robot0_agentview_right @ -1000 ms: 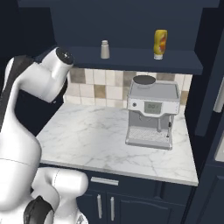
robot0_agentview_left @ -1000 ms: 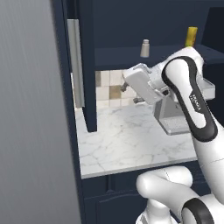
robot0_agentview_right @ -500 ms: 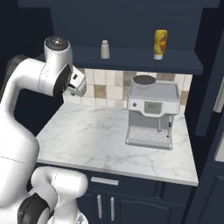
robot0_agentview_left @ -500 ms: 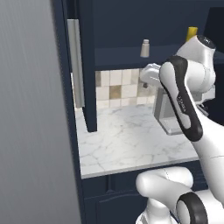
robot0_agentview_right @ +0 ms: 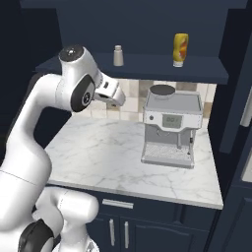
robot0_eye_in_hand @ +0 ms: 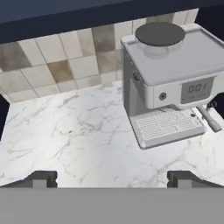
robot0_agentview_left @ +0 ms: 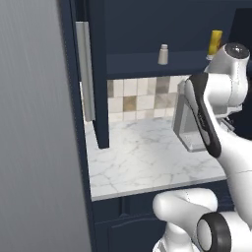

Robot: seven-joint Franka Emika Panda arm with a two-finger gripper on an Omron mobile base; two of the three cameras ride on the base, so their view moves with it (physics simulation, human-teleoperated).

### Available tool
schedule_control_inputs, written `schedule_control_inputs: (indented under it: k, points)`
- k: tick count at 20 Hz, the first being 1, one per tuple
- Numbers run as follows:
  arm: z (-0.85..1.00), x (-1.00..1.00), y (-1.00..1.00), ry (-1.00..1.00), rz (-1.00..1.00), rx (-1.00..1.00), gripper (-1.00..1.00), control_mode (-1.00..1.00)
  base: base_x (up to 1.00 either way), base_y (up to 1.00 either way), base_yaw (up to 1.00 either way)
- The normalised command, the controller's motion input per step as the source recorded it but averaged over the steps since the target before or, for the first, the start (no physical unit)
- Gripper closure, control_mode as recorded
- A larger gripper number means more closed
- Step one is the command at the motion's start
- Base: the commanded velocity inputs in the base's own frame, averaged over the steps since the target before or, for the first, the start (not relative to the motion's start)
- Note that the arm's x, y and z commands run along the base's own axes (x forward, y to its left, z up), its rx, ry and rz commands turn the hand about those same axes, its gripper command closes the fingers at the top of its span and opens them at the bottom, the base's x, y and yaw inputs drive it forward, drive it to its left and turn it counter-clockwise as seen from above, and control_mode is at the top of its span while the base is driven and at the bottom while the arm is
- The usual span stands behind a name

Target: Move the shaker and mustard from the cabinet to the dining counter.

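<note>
The cabinet (robot0_agentview_right: 147, 29) is filling the upper part of the right base view, dark navy, and its open door with a long silver bar handle (robot0_agentview_left: 84, 74) is standing at the left of the centre in the left base view. Under it, the marble worktop (robot0_agentview_right: 108, 157) is spreading over the middle of the right base view, with a tiled backsplash (robot0_agentview_left: 133, 96) behind it, and navy lower cabinets (robot0_agentview_right: 147, 229) are showing along the bottom. The white arm (robot0_agentview_right: 47, 113) is rising from the lower left of the right base view and bending toward the centre. The grey coffee machine (robot0_agentview_right: 170, 128) is standing on the worktop at the centre right of the right base view, and in the hand view it is sitting in the upper right. The mustard (robot0_agentview_right: 180, 49) is standing upright on the cabinet's shelf in the upper right of the right base view. The shaker (robot0_agentview_right: 118, 55) is standing on the same shelf, well apart to the left of the mustard, near the upper centre. The gripper (robot0_eye_in_hand: 113, 178) is showing at the bottom of the hand view, its two dark tips standing wide apart near the lower left and lower right, and it is holding nothing; it is hanging above the worktop, below the shelf.
</note>
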Motion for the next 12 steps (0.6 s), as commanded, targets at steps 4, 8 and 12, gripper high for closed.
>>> schedule_control_inputs:
  k: [4, 8, 12]
  points:
    - [0.12, 0.00, -0.90, 0.00, -0.07, -0.27, -1.00, -1.00, 0.00, 0.00, 0.00]
    - [0.26, 0.00, -0.74, 0.00, -0.05, -0.14, -1.00, -1.00, 0.00, 0.00, 0.00]
    - [0.39, 0.00, -0.36, -0.02, -0.03, 0.00, -1.00, -1.00, 0.00, 0.00, 0.00]
